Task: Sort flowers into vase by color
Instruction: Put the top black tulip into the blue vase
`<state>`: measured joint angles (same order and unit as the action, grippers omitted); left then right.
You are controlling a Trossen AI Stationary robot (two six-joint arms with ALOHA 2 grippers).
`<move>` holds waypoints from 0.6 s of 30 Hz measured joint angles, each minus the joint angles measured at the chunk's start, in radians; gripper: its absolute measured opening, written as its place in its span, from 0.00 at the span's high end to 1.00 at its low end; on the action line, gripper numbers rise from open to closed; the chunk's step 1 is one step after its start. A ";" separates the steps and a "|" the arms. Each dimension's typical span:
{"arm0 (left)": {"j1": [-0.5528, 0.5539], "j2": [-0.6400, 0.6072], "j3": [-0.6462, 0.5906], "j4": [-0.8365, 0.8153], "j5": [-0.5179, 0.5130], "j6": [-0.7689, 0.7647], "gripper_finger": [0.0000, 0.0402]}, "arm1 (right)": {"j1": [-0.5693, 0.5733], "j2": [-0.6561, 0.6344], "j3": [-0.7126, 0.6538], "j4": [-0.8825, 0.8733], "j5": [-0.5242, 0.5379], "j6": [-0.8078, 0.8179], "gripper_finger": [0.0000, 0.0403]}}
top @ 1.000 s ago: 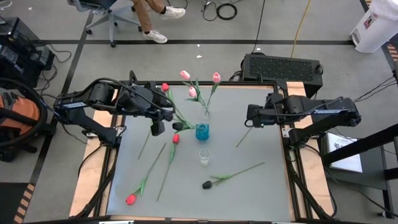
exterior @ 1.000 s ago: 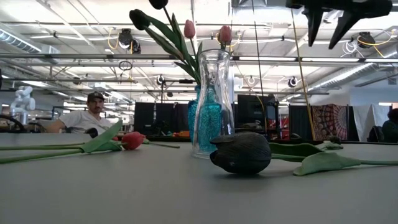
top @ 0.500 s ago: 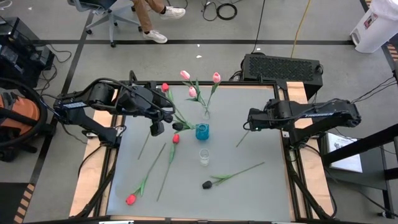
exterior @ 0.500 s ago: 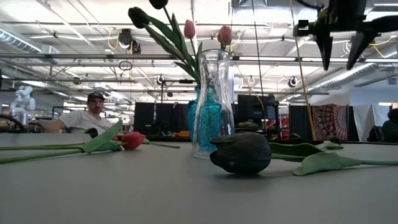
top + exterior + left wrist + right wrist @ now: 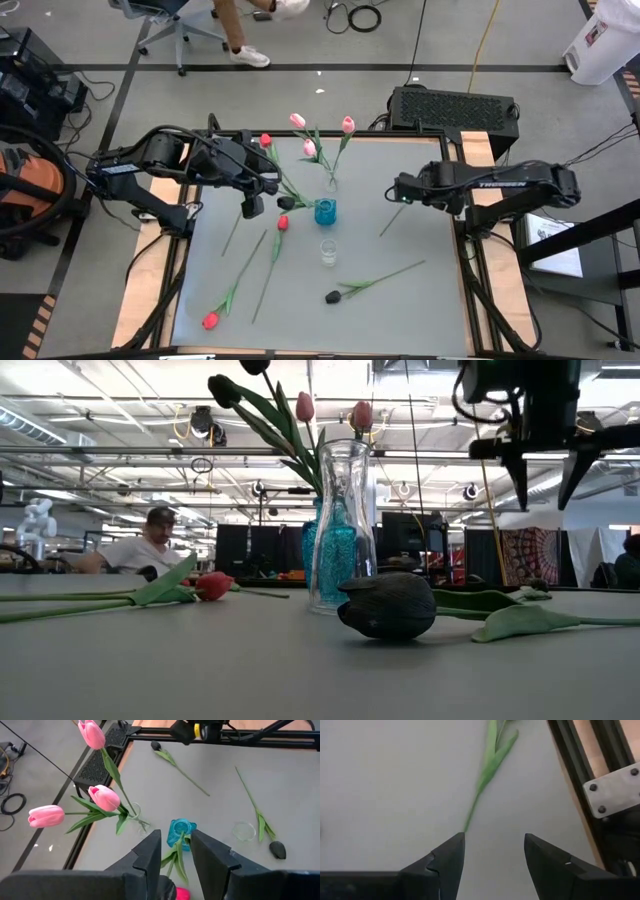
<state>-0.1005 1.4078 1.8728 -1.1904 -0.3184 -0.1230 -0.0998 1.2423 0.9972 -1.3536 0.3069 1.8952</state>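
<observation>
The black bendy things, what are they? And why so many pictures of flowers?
They are two robot arms, each ending in a claw. One picture looks down from above, one looks across the table, two come from cameras on the wrists. Fake tulips lie on the table, like a black tulip. Pink tulips stand in a clear vase beside a blue vase. The right claw is open and empty above a green stem. The left claw is partly open and empty.
</observation>
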 joint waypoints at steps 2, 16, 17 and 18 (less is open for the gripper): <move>0.000 0.000 0.000 0.000 0.002 -0.002 0.72 | -0.026 0.000 -0.018 0.023 0.000 -0.016 0.51; 0.000 0.000 0.000 0.001 0.060 0.000 0.72 | -0.262 0.000 -0.051 0.086 -0.003 -0.221 0.51; 0.000 0.000 0.000 0.004 0.060 0.000 0.72 | -0.282 0.000 -0.051 0.095 -0.009 -0.245 0.51; 0.000 0.000 0.000 0.007 0.060 -0.001 0.72 | -0.303 0.000 -0.051 0.100 -0.017 -0.268 0.51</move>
<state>-0.1005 1.4077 1.8726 -1.1832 -0.2588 -0.1237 -0.4026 1.2423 0.9466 -1.2538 0.2897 1.6268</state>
